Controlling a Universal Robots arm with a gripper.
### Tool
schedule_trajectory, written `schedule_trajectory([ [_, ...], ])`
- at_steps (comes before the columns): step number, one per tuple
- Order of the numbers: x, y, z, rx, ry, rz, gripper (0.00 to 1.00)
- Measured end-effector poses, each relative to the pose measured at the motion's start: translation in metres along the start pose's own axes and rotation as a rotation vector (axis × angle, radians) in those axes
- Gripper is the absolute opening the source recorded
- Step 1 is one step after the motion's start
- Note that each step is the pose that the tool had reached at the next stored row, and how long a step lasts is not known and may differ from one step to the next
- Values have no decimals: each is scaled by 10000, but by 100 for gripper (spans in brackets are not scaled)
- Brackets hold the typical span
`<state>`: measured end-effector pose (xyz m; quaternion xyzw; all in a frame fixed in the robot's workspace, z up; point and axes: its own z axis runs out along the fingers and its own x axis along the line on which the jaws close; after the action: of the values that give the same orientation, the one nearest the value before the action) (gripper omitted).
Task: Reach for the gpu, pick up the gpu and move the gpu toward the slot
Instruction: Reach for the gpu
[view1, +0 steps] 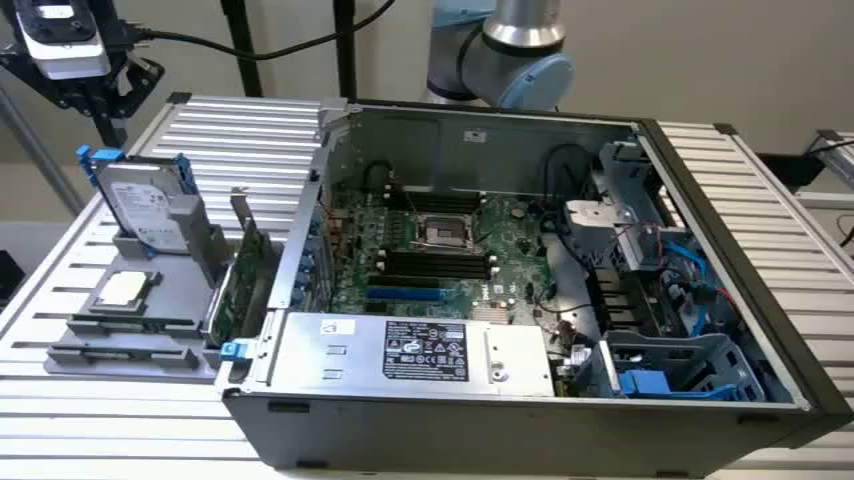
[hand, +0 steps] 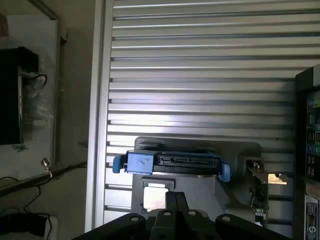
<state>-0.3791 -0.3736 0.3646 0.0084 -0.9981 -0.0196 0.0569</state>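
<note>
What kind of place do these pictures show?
Probably a robot test bench for computer assembly: an open grey desktop computer case lies on a slatted aluminium table, a silver hard drive in a blue frame beside it.

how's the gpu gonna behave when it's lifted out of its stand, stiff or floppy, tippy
The gpu looks like a thin rigid board, so it is probably stiff and light. Standing on edge in the grey stand, it may tip if nudged sideways. Its bare green board face suggests it is fragile.
</note>
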Motion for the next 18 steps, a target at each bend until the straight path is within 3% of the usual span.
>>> schedule_trajectory([
  [3, -2, 0, -1, -1, 50, 2, 11],
  [10, -3, 0, -1, -1, 81, 3, 11],
  [18, -4, 0, 0, 0, 64, 2, 11],
])
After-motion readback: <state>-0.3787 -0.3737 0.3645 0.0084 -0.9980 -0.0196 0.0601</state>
